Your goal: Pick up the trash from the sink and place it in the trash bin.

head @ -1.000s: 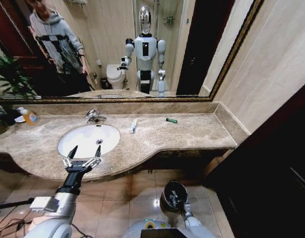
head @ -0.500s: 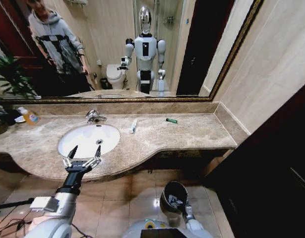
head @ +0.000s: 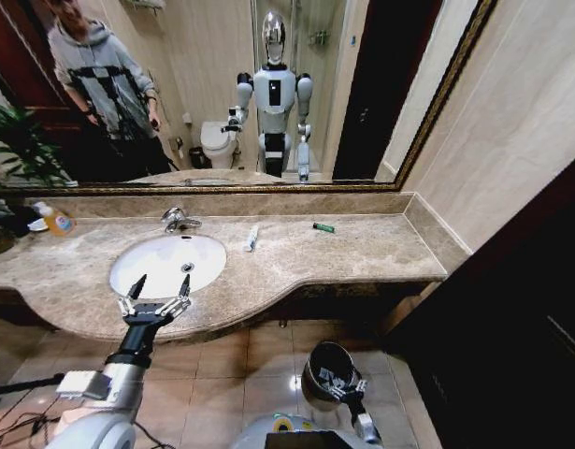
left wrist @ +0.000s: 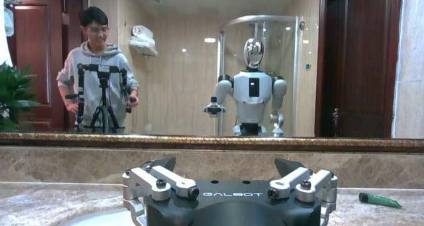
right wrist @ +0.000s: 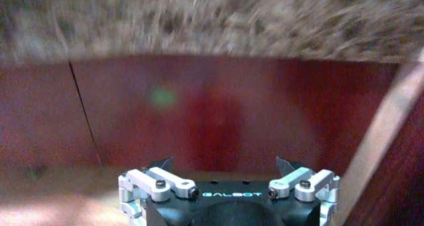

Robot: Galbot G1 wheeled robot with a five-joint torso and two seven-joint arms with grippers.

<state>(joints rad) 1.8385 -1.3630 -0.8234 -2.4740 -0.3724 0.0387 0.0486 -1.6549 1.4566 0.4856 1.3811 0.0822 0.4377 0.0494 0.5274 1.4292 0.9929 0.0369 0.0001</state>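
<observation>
Countertop (head: 362,251) of mottled marble carried what was left of the trash: a white tube (head: 252,237) lay just right of the sink (head: 165,262), near the back edge, and a small green piece (head: 323,227) lay farther right, also near the back edge; that same piece was seen in the left wrist view (left wrist: 380,200) on the stone. The basin itself appeared bare, though anything very small in it could not be made out. The bin (head: 328,369) stood on the floor tiles below the counter's front edge; pale crumpled trash could be seen inside it.

The left gripper (head: 155,294) was held over the counter's front edge at the near rim of the sink, its jaws spread wide and nothing between them. The right gripper (head: 343,387) was seen low, at the bin's near rim, fingers parted and empty, with the cabinet front ahead of it in its wrist view.

The task was judged partly done at most: two pieces at least remained to be lifted and dropped in the bin, and neither was in hand.
</observation>
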